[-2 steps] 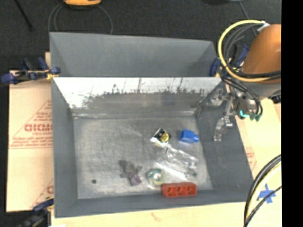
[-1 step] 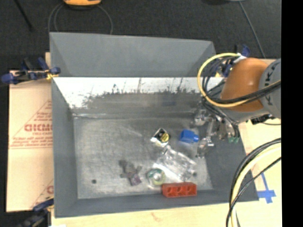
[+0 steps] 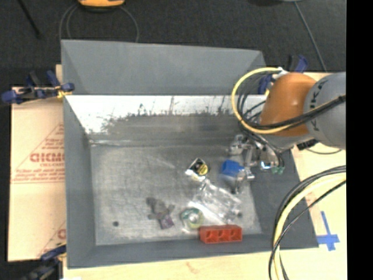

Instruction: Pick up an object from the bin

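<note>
A red block [image 3: 220,234] with round holes in its top lies flat on the floor of the grey metal bin [image 3: 77,179]; every place below is given from it.

The gripper [image 3: 246,167] hangs above the red block in the view and slightly to its right, well apart from it. Whether the gripper is open or closed cannot be told, because its metal parts blur into one cluster. The arm [image 3: 326,112] that carries it, with an orange cover [image 3: 288,101] and looped yellow and black cables [image 3: 247,101] at the wrist, sits farther up and to the right of the red block.

A small blue thing [image 3: 231,169], rounded and compact, lies straight above the red block and is the thing nearest the gripper, just at its left side. No thing can be seen held in the gripper.

Between the blue thing and the red block sprawls a crumpled piece of clear plastic [image 3: 218,202], its lower edge near the red block's top. A small black, white and yellow item [image 3: 197,168] lies up and left of the red block, level with the blue thing. A pale greenish ring [image 3: 191,217] sits just left of the red block, close to it. Farther left lies a grey and purple piece [image 3: 161,212], well apart from the red block.
</note>
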Controlling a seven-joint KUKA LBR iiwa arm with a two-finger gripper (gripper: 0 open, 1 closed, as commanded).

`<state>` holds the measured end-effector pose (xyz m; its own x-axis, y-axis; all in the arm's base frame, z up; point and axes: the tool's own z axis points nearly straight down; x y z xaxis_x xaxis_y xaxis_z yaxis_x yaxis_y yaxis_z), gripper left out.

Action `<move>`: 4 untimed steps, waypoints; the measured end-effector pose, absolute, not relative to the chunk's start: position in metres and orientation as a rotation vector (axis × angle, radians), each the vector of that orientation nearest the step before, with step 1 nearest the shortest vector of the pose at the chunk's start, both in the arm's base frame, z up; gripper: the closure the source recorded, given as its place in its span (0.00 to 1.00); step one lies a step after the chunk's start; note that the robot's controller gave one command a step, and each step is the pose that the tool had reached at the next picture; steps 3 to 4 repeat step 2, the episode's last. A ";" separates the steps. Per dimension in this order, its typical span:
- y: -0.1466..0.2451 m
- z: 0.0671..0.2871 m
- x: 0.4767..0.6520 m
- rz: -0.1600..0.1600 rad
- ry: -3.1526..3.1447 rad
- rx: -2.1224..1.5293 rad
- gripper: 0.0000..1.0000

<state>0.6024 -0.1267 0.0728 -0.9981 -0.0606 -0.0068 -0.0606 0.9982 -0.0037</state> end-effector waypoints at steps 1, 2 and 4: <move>-0.127 0.077 0.606 -0.009 3.121 -0.097 1.00; -0.140 0.212 0.603 -0.009 3.117 -0.265 1.00; -0.140 0.212 0.603 -0.009 3.117 -0.265 1.00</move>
